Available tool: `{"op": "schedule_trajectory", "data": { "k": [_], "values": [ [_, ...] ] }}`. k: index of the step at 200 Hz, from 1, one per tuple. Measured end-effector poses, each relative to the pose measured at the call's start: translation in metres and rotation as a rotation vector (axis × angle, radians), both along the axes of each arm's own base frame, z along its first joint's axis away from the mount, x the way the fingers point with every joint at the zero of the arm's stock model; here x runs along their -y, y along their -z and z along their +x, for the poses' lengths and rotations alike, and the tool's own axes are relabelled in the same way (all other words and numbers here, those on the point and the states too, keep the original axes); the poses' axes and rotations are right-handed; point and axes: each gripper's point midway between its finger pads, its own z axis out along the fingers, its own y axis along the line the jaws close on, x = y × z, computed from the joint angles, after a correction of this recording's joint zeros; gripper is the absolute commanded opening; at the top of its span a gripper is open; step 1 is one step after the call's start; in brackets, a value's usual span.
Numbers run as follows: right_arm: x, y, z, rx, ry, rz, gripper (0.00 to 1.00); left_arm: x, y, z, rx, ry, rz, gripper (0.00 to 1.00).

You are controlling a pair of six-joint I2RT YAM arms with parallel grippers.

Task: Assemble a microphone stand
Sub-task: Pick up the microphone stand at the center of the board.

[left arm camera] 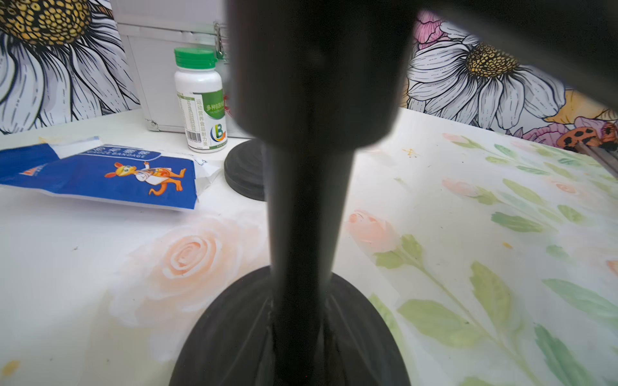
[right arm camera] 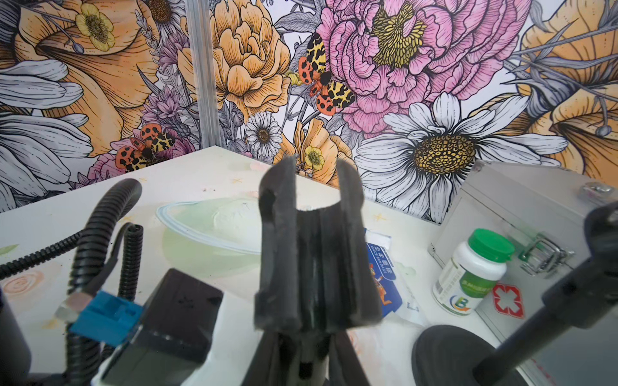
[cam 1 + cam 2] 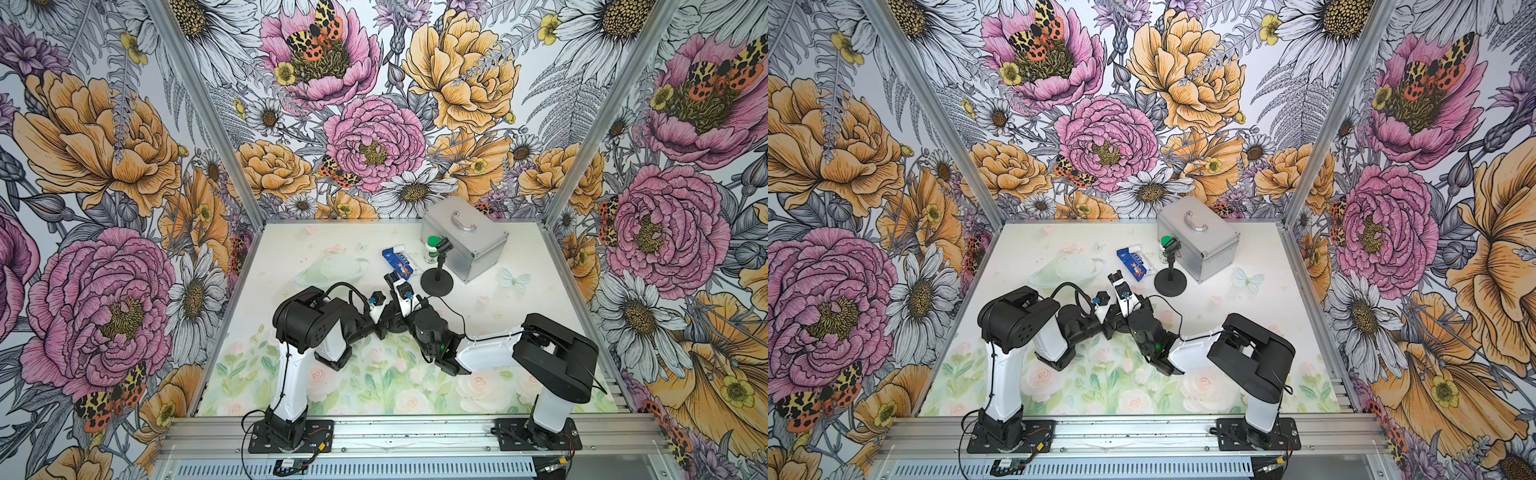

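Observation:
A black U-shaped mic clip point(image 2: 312, 254) stands up from my right gripper point(image 2: 307, 362), which is shut on its lower end. In both top views the clip point(image 3: 391, 277) pokes up past the two wrists at mid-table. The left wrist view is filled by a black pole point(image 1: 306, 234) rising from a round black base point(image 1: 234, 341), with a thicker dark part above it. My left gripper point(image 3: 383, 322) sits low against that pole; its fingers are hidden. A second stand, with base point(image 3: 436, 283) and clip point(image 3: 445, 245), stands whole beside the case.
A silver case point(image 3: 465, 237) sits at the back right. In front of it stands a white bottle with a green cap point(image 3: 432, 248), and a blue packet point(image 3: 399, 262) lies to its left. A pale green print on the table top lies further left.

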Motion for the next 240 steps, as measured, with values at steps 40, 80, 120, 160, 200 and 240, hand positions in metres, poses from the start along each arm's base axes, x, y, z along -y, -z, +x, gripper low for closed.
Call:
{"op": "schedule_trajectory", "data": {
  "k": [40,80,120,160,200,240],
  "values": [
    [0.024,-0.004,0.008,-0.002,0.052,-0.056,0.0,0.012,0.005,-0.02,-0.034,0.089,0.0,0.5],
    [0.063,-0.006,0.006,-0.026,0.105,-0.067,0.0,0.025,-0.001,-0.039,-0.011,0.187,-0.002,0.52],
    [0.119,-0.025,0.005,-0.045,0.194,-0.042,0.0,0.026,-0.005,-0.042,0.01,0.204,0.001,0.53],
    [0.168,-0.053,0.016,-0.04,0.236,0.038,0.0,0.023,-0.004,-0.045,0.007,0.2,0.007,0.56],
    [0.12,-0.053,0.018,-0.131,0.005,0.049,0.0,0.009,-0.02,-0.038,0.008,0.124,-0.014,0.61],
    [0.047,-0.09,0.032,-0.133,-0.199,0.102,0.0,-0.012,-0.038,-0.03,0.043,-0.005,-0.018,0.61]
  ]
}}
